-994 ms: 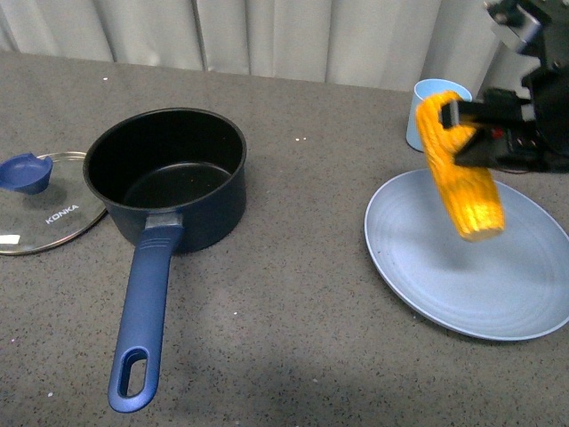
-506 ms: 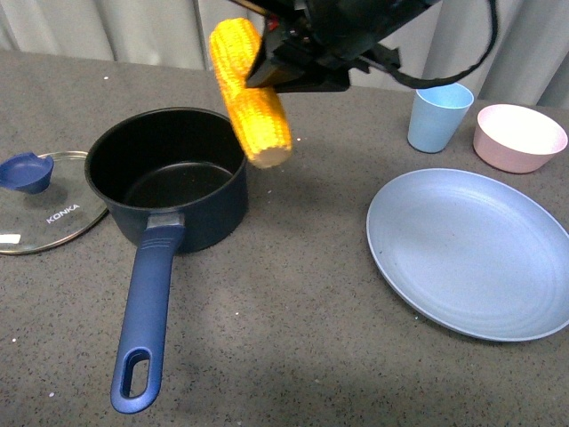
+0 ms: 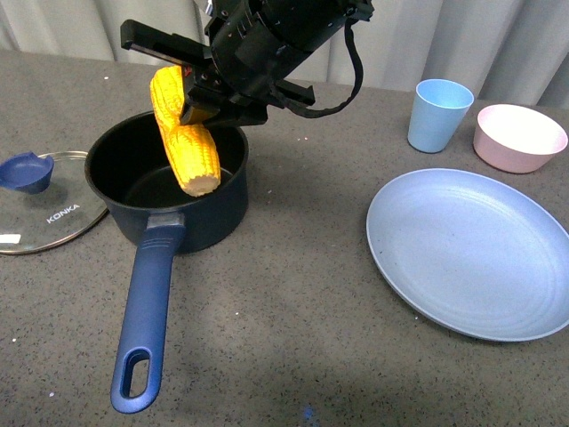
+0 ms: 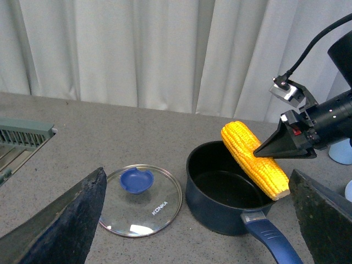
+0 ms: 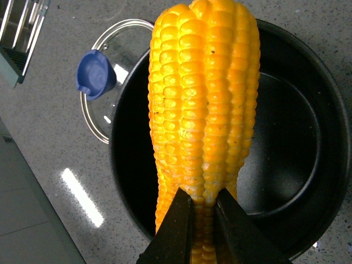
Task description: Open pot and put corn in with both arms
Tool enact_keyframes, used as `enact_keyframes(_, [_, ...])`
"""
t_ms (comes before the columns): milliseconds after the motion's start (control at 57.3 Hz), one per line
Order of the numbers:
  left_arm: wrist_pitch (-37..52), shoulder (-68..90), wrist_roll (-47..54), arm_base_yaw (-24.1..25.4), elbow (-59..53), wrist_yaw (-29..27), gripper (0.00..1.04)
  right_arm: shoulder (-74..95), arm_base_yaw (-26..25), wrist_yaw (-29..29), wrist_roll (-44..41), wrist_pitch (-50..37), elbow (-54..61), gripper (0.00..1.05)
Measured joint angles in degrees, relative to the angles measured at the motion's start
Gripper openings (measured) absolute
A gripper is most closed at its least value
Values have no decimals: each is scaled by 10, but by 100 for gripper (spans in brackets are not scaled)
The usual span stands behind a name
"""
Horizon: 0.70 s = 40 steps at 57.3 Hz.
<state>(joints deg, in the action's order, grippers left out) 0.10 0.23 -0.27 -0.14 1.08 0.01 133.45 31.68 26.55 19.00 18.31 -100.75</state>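
The dark navy pot (image 3: 213, 222) stands uncovered at the left, its long blue handle (image 3: 147, 311) pointing toward me. My right gripper (image 3: 200, 84) is shut on the yellow corn (image 3: 185, 142), which hangs tilted with its blunt end over the pot's opening. In the right wrist view the corn (image 5: 203, 99) is pinched between the black fingers (image 5: 176, 231) above the pot's black inside (image 5: 286, 143). My left gripper (image 4: 196, 171) is open and holds nothing; it looks at the pot (image 4: 214, 201) and the corn (image 4: 254, 159) from a distance.
The glass lid (image 3: 53, 222) with a blue knob (image 3: 25, 172) lies flat left of the pot. A blue plate (image 3: 471, 253), a blue cup (image 3: 440, 114) and a pink bowl (image 3: 519, 135) stand at the right. A grey rack (image 4: 22, 137) sits beyond the lid.
My right arm carried the corn from above the blue plate leftward across the table. It now hangs over the pot's opening.
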Motion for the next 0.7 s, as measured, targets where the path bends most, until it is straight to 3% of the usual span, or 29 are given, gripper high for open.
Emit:
enact_keyframes(366, [0, 0, 0, 0, 0, 0, 98, 56, 7, -10, 14, 32, -86, 4])
enact_keyframes(698, [0, 0, 0, 0, 0, 0, 98, 56, 5, -7, 21, 21, -80, 61])
